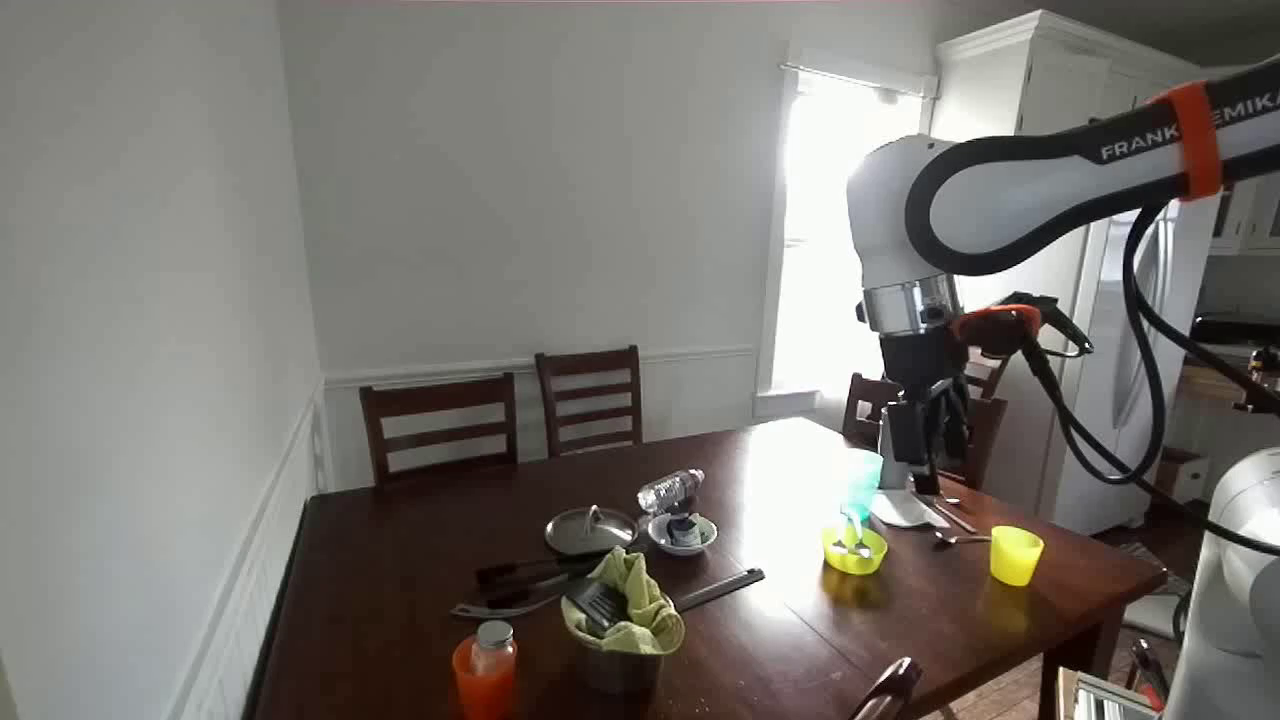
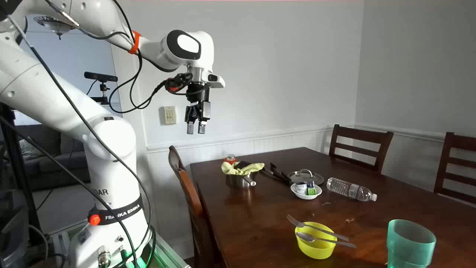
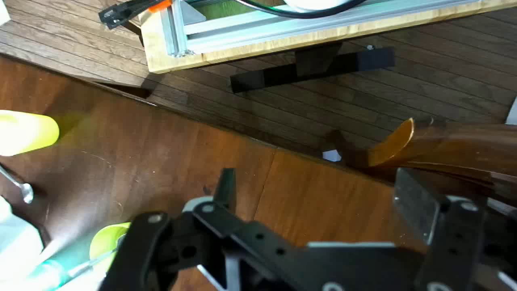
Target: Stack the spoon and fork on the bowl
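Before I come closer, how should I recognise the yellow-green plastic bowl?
On the dark wooden table, find the translucent teal cup. Near it stands the low, round yellow-green bowl. Unlike the taller yellow cup, it carries a silver fork and spoon.

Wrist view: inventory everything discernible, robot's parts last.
table: 1, brown, centre
bowl: 1, lime, lower left
cutlery: count unclear here, silver, on bowl
tumbler: 1, teal, beside bowl
flat item: 1, white, left
cup: 1, yellow, left
loose spoon: 1, silver, near cup
floor: 1, brown, beyond table
chair: 1, brown, right
stand: 1, silver and tan, top
bar: 1, black, near stand
object: 1, black and orange, top left
cable: 1, black, top
likely base: 1, white, top edge
gripper: 1, black, bottom
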Robot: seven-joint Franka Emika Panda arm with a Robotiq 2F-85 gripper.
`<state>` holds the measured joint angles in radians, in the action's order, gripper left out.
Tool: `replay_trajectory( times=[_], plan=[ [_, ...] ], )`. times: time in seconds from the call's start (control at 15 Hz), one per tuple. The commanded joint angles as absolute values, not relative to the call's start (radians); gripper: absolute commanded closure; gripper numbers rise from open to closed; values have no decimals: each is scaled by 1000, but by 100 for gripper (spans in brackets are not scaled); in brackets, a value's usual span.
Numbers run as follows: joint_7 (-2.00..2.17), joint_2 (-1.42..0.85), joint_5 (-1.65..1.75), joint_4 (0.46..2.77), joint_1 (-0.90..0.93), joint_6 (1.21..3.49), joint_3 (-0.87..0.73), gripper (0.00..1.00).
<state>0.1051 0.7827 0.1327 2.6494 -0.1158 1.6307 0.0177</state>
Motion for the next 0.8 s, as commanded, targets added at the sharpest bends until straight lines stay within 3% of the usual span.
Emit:
replay_trajectory(
  times=[0.0,0.47,0.73],
  plan=[
    [113,782,138,2648,-103,1628,7,0],
    [113,782,138,2648,-103,1628,7,0],
    [244,656,190,2612,-223,1742,-48,0]
  ],
)
